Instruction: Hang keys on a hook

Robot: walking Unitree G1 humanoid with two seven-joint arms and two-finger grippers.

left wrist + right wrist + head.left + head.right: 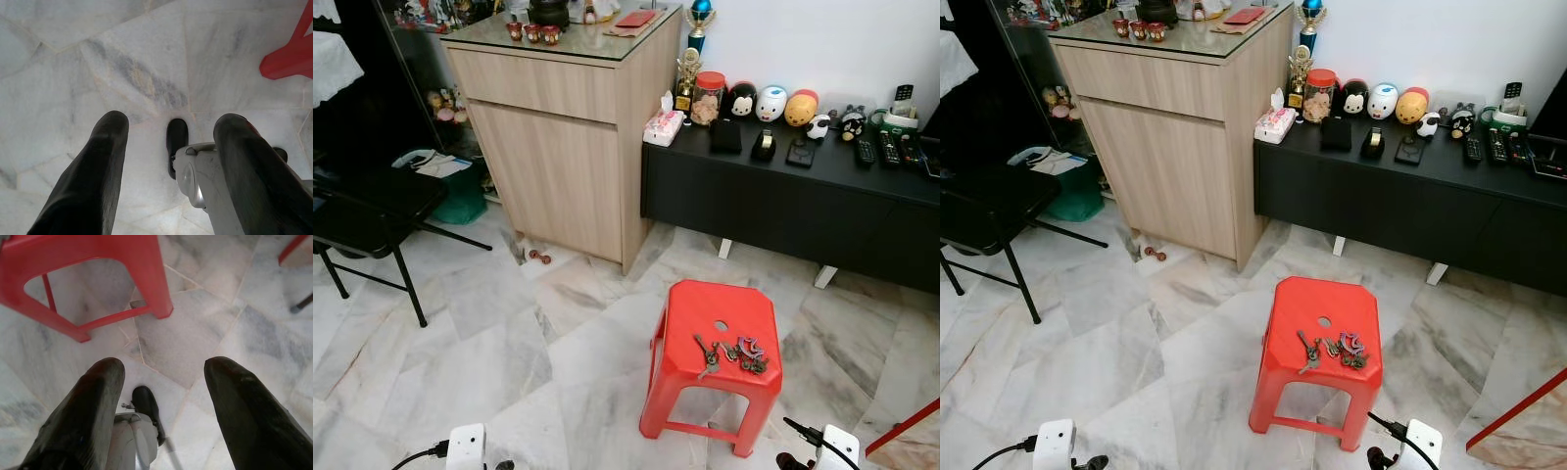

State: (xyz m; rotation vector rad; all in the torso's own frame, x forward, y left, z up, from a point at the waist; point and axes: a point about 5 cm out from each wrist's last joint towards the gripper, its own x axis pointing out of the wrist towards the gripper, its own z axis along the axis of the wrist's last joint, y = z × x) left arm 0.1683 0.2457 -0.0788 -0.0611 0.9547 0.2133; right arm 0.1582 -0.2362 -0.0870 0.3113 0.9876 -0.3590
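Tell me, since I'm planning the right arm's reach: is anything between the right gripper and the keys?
Nothing visible. The keys lie bare on the red stool; the right gripper hangs open over floor beside it.

a wooden cabinet (563,147) is standing beside a low black sideboard (783,201) carrying toy figures (771,103) and remotes (886,147); a black folding chair (372,220) is sitting on the marble floor (460,362).

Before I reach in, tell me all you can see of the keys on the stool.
The keys lie loose as a small bunch on the flat top of the red plastic stool, toward its near right side, just below the seat's round hole. Several dull metal keys fan out leftward; a reddish-purple ring or tag sits at the right. Finer detail is too small to tell. Nothing but the seat touches them; neither claw is near.
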